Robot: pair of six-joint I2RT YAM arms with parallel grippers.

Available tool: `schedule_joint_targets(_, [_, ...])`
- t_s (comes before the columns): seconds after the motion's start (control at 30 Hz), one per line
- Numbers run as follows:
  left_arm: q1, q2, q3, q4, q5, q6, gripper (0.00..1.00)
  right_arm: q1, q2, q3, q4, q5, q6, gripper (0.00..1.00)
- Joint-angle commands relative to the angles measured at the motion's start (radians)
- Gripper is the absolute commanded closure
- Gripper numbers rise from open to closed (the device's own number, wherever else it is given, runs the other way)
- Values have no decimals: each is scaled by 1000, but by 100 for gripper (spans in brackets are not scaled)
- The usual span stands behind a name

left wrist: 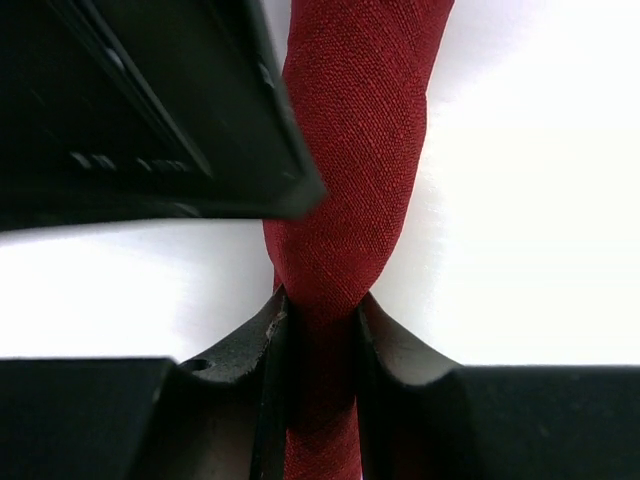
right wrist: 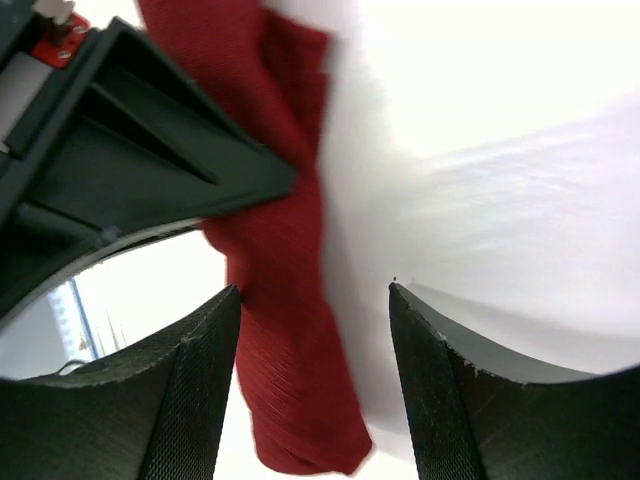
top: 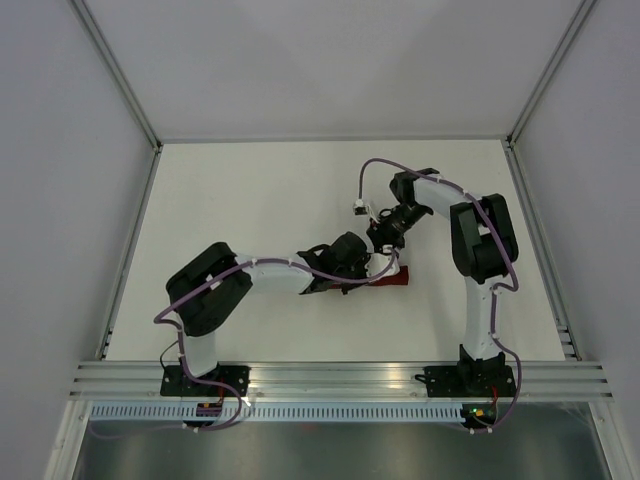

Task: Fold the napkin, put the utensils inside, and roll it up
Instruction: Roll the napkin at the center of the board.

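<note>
The dark red napkin (top: 388,279) lies rolled into a narrow tube near the table's middle. My left gripper (top: 362,264) is shut on the napkin roll (left wrist: 345,200), its fingers (left wrist: 250,350) pinching the tube from both sides. My right gripper (top: 383,245) is open; the roll's free end (right wrist: 290,340) sits between its fingers (right wrist: 190,390), close to the left one, with a gap to the right one. The fork is hidden; I cannot see it in any view.
The white table (top: 250,200) has metal frame rails at its sides and a rail along the near edge (top: 340,380). The two wrists crowd together over the roll. A purple cable (top: 385,165) loops above the right arm.
</note>
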State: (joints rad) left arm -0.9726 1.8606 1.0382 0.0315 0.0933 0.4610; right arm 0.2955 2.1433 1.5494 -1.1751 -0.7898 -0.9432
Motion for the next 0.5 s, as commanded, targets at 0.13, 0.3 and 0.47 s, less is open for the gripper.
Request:
schedule_joint_targets(0.13, [69,78,42,-126,89,-159,75,-88,-121,14,169,-60,179,33])
schedule_joint_targets(0.3, [98,136,120,-203,72,-237,74,-128,-189,-37,245,-43,251,33])
schedule_joint_targets(0.47, [129,179,203,-266,65,-384,73,-154,-220,-55,252,-26,274,33])
